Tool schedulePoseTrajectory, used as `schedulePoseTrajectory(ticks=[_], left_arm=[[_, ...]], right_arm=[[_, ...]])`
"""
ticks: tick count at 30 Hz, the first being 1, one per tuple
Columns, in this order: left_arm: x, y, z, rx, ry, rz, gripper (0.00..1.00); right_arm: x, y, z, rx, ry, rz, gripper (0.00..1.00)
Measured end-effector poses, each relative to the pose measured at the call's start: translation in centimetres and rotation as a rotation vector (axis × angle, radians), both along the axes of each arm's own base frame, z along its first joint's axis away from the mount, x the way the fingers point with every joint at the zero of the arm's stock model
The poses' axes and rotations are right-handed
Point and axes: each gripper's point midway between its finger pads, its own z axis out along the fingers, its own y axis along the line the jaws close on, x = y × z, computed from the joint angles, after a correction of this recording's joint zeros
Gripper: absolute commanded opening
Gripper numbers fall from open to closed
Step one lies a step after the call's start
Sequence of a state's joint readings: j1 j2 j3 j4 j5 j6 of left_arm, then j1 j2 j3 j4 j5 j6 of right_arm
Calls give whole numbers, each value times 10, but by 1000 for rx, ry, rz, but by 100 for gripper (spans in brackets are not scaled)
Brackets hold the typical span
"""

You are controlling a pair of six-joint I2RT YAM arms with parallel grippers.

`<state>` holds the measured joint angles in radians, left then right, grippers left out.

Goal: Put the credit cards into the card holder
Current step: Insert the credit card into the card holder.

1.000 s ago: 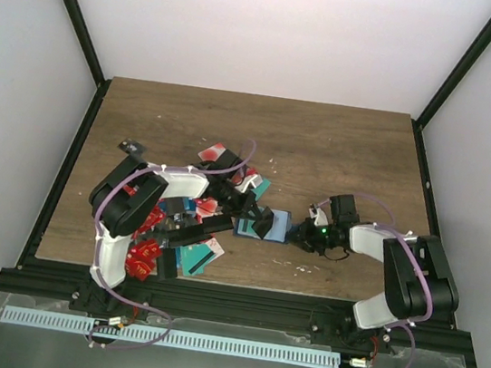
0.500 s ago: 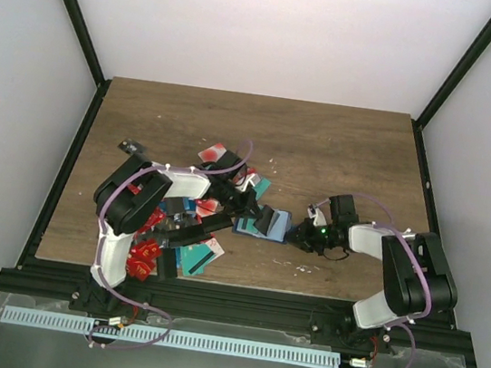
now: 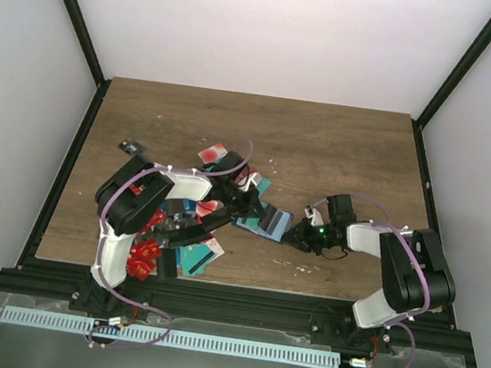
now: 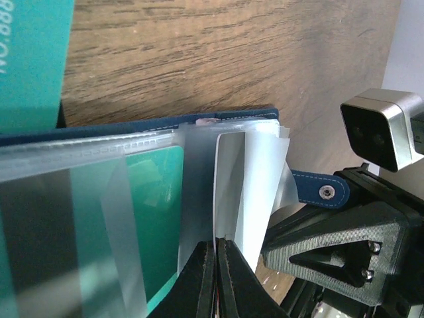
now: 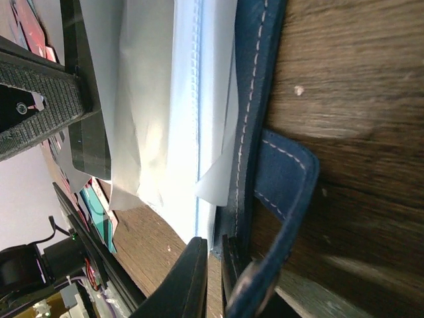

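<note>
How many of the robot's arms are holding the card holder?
1. The left fingers pinch a grey card; the right fingers pinch the card holder's blue cover near the clasp tab. None hidden.

On the brown wooden table (image 3: 341, 152), the dark blue wallet-like card holder (image 3: 271, 222) lies mid-width toward the near edge, with the thin plastic credit cards (image 3: 202, 253) heaped left of it.

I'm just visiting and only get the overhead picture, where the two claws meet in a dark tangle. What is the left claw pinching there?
Observer: The left gripper is shut on a grey card at the open card holder.
Operator: Is any card in it already?
Observer: Yes, a teal card sits in a neighbouring sleeve.
Operator: And the other claw?
Observer: The right gripper pinches the holder's dark blue cover, beside the clasp tab.
</note>
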<state>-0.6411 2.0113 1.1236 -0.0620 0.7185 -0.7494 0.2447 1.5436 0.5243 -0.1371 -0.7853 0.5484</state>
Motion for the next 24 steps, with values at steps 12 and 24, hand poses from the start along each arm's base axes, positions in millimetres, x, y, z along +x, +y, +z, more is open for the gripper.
schedulePoseTrajectory(ticks=[12,24], left_arm=[[-7,-12,-4,0,-10,-17,4],[-10,-16,-4,1,-16,-20,4]], right_arm=[[2,3,0,4,12,8,9],[3,3,0,-5,21,10,9]])
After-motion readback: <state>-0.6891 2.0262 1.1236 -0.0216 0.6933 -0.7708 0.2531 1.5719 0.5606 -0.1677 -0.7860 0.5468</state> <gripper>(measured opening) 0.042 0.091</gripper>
